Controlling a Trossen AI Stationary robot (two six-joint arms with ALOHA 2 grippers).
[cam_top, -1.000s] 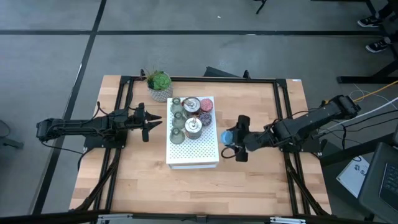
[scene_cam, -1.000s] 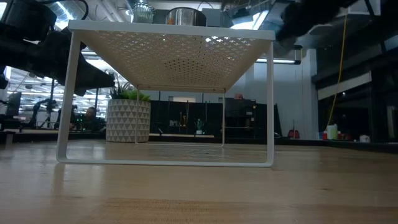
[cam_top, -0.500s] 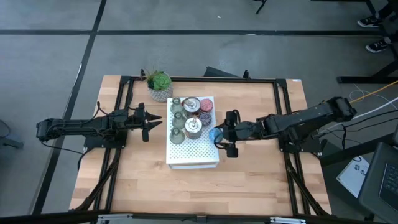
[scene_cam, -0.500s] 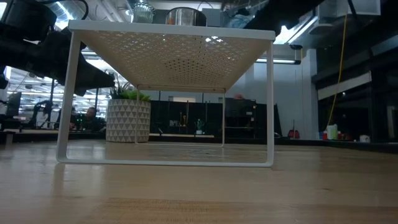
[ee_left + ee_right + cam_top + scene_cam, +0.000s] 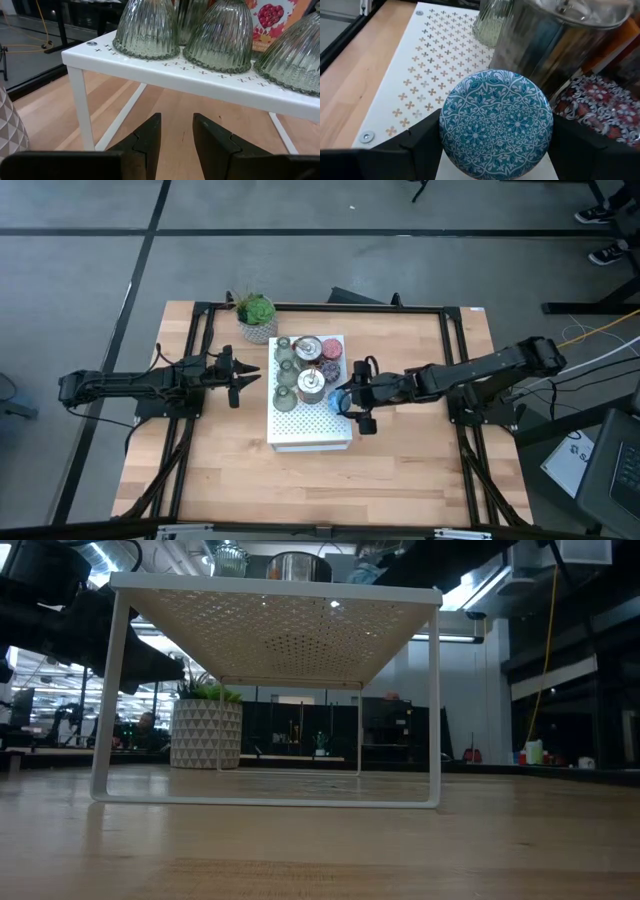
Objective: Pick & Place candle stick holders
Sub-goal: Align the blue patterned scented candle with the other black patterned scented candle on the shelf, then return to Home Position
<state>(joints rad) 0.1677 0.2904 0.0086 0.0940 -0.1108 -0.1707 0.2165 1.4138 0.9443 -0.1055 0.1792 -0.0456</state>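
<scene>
From my remote station I read the overhead view thus: the right gripper (image 5: 352,398) reaches over the right edge of the large white perforated metal shelf (image 5: 300,430), its two dark fingers (image 5: 415,147) pinching the round blue tin holder with a white floral pattern on its lid (image 5: 496,122). The tin sits squarely between the fingers, one at each side of its rim, lid toward the wrist camera. In the low view it shows above the shelf top; I cannot tell whether it touches the shelf.

Just beyond the blue tin, on the shelf, I see a round silvery metal holder with a lid knob (image 5: 311,384), and beside that a purple patterned tin (image 5: 600,107). The pink-lidded tin (image 5: 331,351) and a second silvery holder (image 5: 307,348) stand at the shelf's far end. Three olive-green ribbed glass holders (image 5: 146,27) line the shelf's left edge.

The left gripper (image 5: 176,132) hovers left of the shelf, level with its underside, its fingers slightly apart and holding nothing. A green plant in a white patterned pot (image 5: 257,315) stands off the shelf's far left corner.
</scene>
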